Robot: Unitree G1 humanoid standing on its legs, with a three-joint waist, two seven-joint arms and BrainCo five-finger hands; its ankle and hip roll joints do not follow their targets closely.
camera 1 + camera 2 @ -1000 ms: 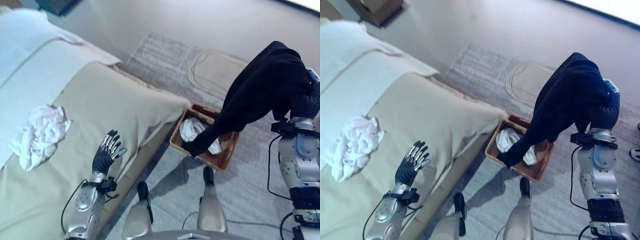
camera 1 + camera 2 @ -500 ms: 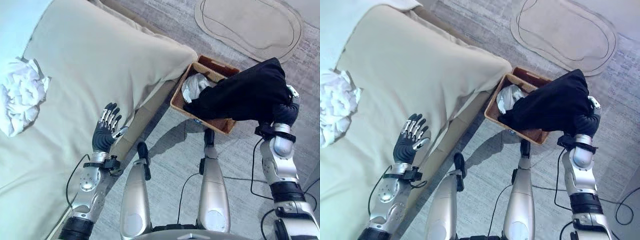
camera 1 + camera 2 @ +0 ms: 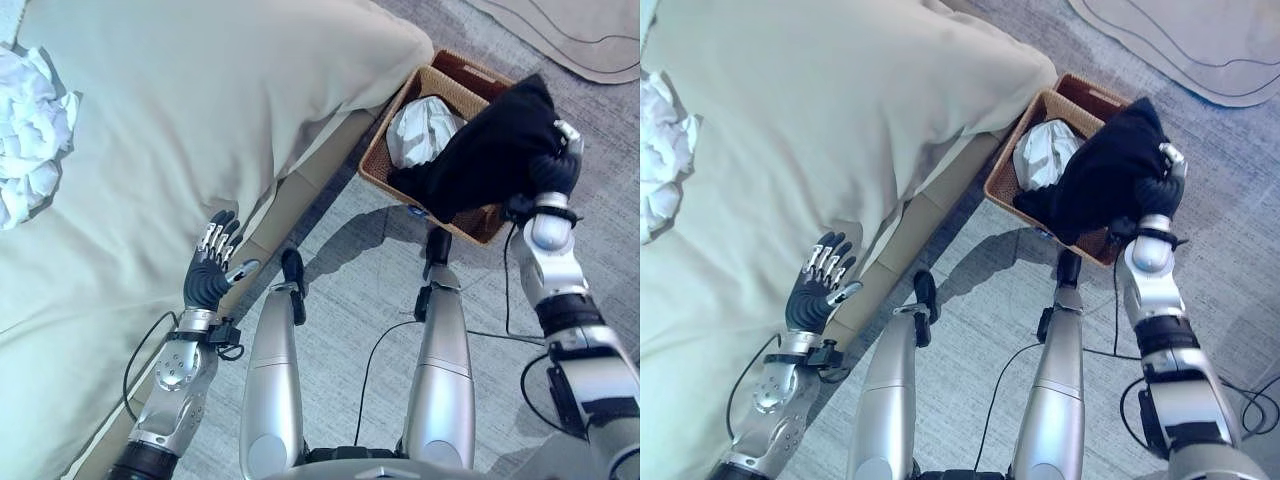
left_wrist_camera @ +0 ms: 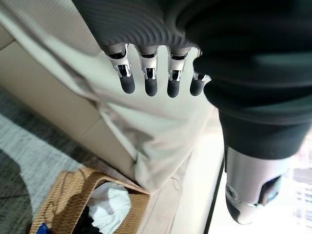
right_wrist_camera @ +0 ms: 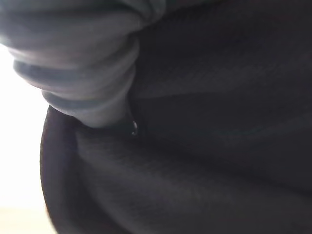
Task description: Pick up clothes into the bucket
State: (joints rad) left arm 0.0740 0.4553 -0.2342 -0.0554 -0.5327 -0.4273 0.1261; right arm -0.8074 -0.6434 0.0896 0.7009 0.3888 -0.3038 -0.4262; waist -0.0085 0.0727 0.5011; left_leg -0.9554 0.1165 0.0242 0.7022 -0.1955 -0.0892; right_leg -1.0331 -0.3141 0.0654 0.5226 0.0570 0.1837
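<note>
black cloth going into the basket

the right hand [image 3: 556, 172] grips the black cloth [image 3: 480, 155], its fingers curled. the cloth hangs over the basket [image 3: 385, 160], on a white cloth [image 3: 422, 128]. next it should let go. the left hand [image 3: 212, 270] is spread by the bed [image 3: 200, 120], where white clothes [image 3: 30, 125] wait. no words to read.

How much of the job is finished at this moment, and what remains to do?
Done: a white garment already lies in the basket. In hand: the black garment hangs from the right hand into the basket. Left: the crumpled white clothes on the bed. The left hand hangs open beside the bed.
</note>
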